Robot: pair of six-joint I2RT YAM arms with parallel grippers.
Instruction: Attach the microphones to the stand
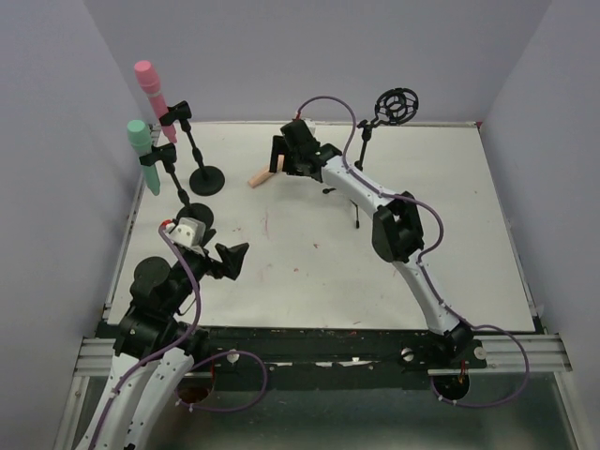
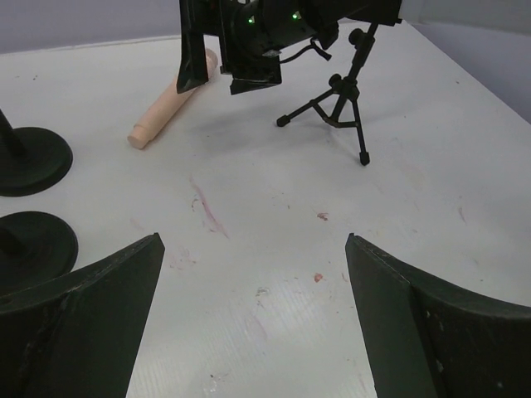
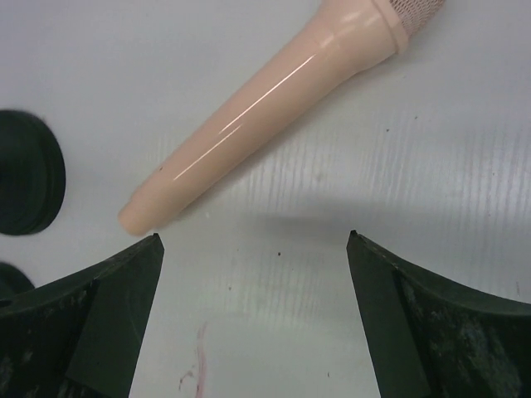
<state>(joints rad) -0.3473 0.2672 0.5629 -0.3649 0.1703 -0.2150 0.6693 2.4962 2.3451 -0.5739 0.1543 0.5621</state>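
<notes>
Three mics show from above: the pink mic (image 1: 150, 86) and green mic (image 1: 142, 150) sit clipped head-up on two round-base stands (image 1: 206, 178) close by the left wall (image 1: 66, 141). The peach mic (image 1: 262, 175) lies flat on the table (image 1: 450, 244) toward the far middle. One tripod (image 1: 367, 141) with a ring mount (image 1: 397, 105) stands behind your right arm, and your widest open room is the table's right half. Your right gripper (image 1: 284, 159) hangs beside the peach mic, and your left gripper (image 1: 234, 260) is raised high over the table's left middle. In the left wrist view, the left gripper (image 2: 253, 240) is spread wide, with the round-base stands (image 2: 33, 157) at left and the peach mic (image 2: 170, 104) and tripod (image 2: 340, 104) beyond. In the right wrist view, the right gripper (image 3: 253, 236) gapes, and the peach mic (image 3: 265, 108) lies slantwise just ahead of its tips, touching neither.
</notes>
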